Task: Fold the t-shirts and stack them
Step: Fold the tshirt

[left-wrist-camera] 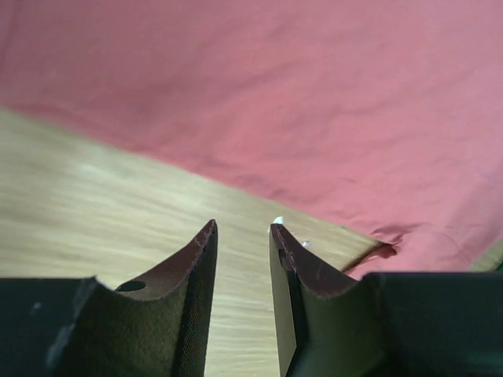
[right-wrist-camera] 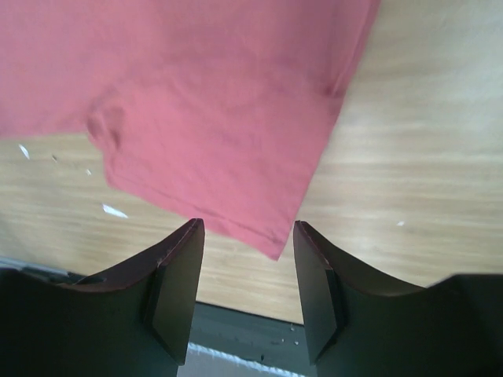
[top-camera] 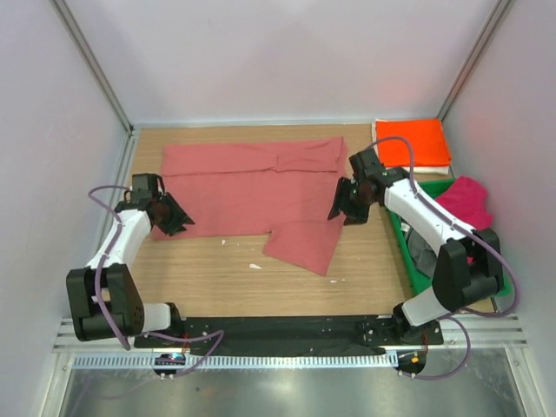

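The left gripper [left-wrist-camera: 242, 228] holds its jaws a little apart with nothing between them, over bare table [left-wrist-camera: 94, 196]. Just ahead of its tips runs the edge of the red shirt [left-wrist-camera: 314, 102], spread flat. The right gripper [right-wrist-camera: 247, 224] is partly open and empty, with a corner of that shirt lying beneath the gap. Behind this gripper sits the tray [top-camera: 398, 230], holding a grey shirt [top-camera: 423, 252] and a magenta shirt [top-camera: 467, 201]. Farther off, an orange shirt [top-camera: 413, 142] lies on a white shirt [top-camera: 432, 168].
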Controlling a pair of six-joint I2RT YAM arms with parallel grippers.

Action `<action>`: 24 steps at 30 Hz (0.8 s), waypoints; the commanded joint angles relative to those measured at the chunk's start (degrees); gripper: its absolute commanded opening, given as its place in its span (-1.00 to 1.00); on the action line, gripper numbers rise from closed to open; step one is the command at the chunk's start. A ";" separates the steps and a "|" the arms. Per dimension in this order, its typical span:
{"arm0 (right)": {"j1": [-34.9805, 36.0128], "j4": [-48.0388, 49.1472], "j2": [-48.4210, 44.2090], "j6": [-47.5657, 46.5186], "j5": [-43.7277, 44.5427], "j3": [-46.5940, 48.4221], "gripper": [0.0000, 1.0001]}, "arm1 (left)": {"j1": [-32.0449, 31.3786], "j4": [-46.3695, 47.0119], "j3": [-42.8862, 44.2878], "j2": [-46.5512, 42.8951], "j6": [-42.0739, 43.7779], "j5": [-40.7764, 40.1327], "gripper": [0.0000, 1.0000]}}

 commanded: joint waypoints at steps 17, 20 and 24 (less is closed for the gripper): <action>5.34 16.74 -16.37 13.49 -1.55 -25.23 0.12 | 24.71 -1.37 2.52 14.74 2.40 -5.23 -0.03; 5.34 18.07 -16.64 13.94 -2.08 -26.56 0.12 | 24.98 -0.06 2.96 16.14 2.22 -4.53 -0.02; 5.34 17.81 -15.76 13.06 -2.25 -26.56 0.12 | 24.98 0.91 3.05 16.15 1.35 -4.00 -0.01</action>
